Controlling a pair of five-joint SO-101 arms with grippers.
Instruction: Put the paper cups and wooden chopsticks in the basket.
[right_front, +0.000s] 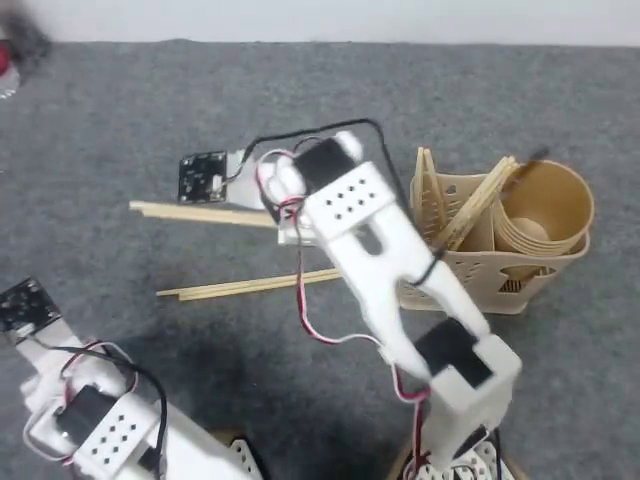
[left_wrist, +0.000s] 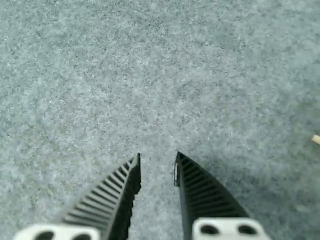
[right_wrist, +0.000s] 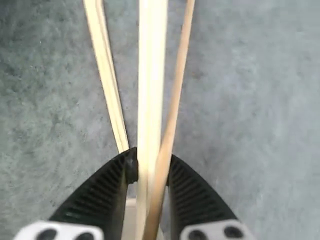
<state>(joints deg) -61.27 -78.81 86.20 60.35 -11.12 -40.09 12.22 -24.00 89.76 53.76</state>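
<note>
Between the toothed jaws of the right gripper, three wooden chopsticks are pinched near one end, with a jaw pressed against the sticks from either side. From the grip the sticks run out about level, so their long axis crosses the gripper's own line rather than following it.

In the high view, these sticks are judged to be the ones that reach the wrist from the left. Their free length therefore points away from the basket, which stands on the far side of the same arm, to the right. The basket is already loaded with stacked paper cups and several upright sticks.

The coming move is judged to turn on this opposition. The held end is the end nearer the basket and the long tail trails away from it, so the sticks would have to be carried across and tipped before an end can be dropped over the rim.

A pair lies flat on the grey carpet, roughly parallel to the held sticks and just beside the gripper.

The left gripper hangs over bare carpet with its jaws slightly parted and nothing between them. It is well apart from the basket, so the right arm is clearly the nearer one.
</note>
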